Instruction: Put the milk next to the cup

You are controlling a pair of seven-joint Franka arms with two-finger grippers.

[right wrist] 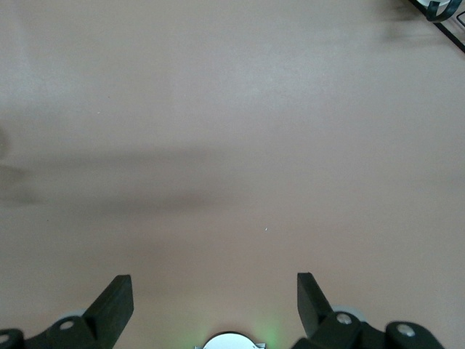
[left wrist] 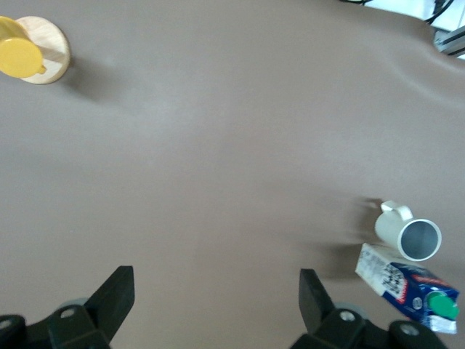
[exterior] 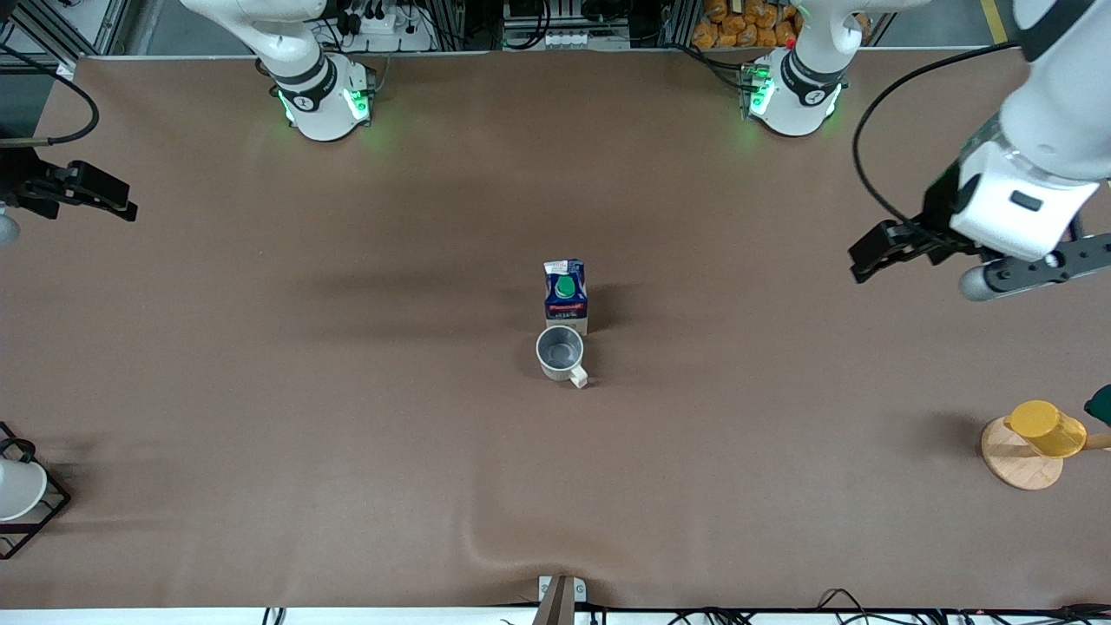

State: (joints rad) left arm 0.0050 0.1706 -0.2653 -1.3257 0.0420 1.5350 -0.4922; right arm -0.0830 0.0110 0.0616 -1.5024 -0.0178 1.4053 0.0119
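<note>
Placement complete: dark-blue gable-top milk carton (exterior: 566,296) stands touching the off-white handled mug (exterior: 562,353), well apart from both grippers. Left gripper (left wrist: 216,302) and right gripper (right wrist: 215,305) hang empty, fingers spread, over bare table; no further move appears needed.

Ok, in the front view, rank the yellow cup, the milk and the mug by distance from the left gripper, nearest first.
From the left gripper, open over the table's left-arm end:
1. Yellow cup, on its wooden mug stand, nearer the front camera at that same end.
2. Milk, mid-table.
3. Mug, right beside the milk, slightly farther.

Robotics lab, 2 Franka arm bases (exterior: 321,100) bolted to brown-covered table (exterior: 260,391), alu frames, cables, power strip (exterior: 382,22)
</note>
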